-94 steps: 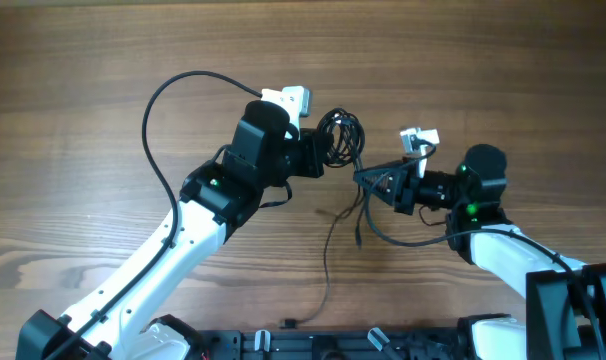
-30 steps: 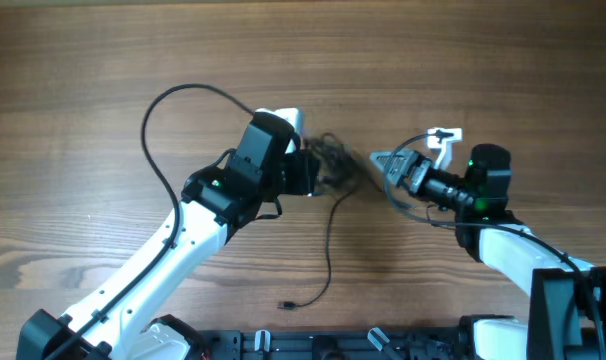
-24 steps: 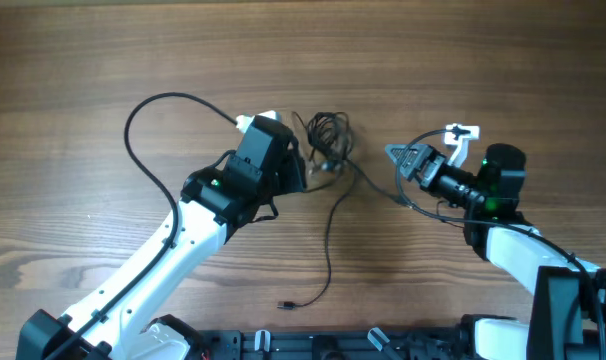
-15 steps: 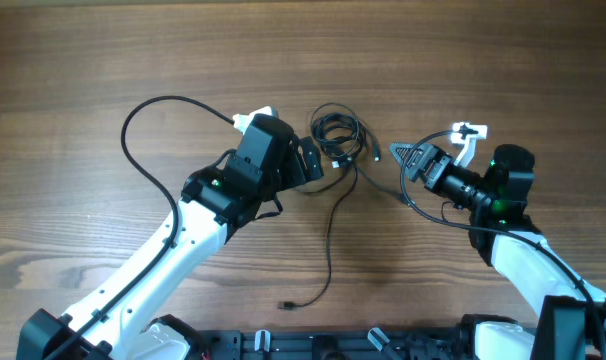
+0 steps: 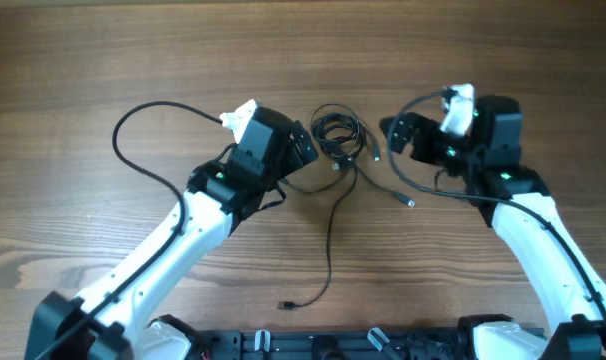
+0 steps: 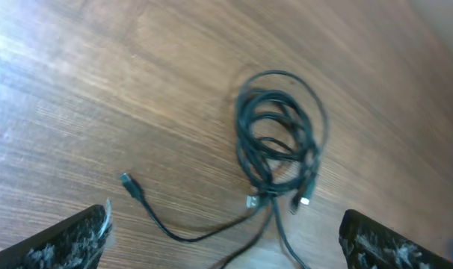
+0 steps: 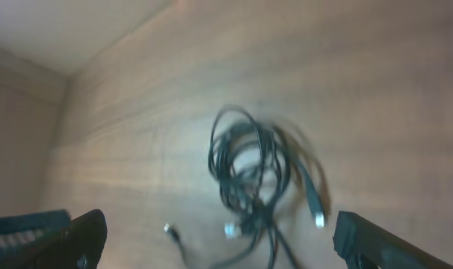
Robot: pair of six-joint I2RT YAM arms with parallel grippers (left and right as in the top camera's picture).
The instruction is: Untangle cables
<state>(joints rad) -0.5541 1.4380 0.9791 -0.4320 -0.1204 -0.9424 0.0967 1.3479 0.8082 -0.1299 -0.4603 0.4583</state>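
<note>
The work surface is a brown wood-grain table (image 5: 503,60).

1. My left fingers (image 6: 69,239) stand wide apart and hold nothing. My right fingers (image 7: 383,239) also stand wide apart and hold nothing.
2. The cables (image 5: 338,135) lie flat on the table in the gap between my two finger pairs. They are just ahead of the left fingers and near the right fingers, and they touch neither.
3. Judgement: with both pairs spread and aimed at the bundle from opposite sides, each wrist camera sees the loops, the left clearly and the right blurred. Either pair can therefore pick a free end before closing.
4. Judgement: the bundle is slack and settled, so its crossings can be read. The untangling itself is not yet done.

Count:
- Finger pairs: two.
- Coiled bundle: one, of several overlapping turns. I cannot tell how many separate cables are in it.
- Plug ends (image 6: 127,179): three in the left wrist view, one out to the side and two close together at the near rim of the coil.
- Long loose strand: one, running back past both finger pairs toward the arm bases.
- Thick arm cables (image 5: 133,130): two loops, one on each arm. They are not part of the job.
</note>
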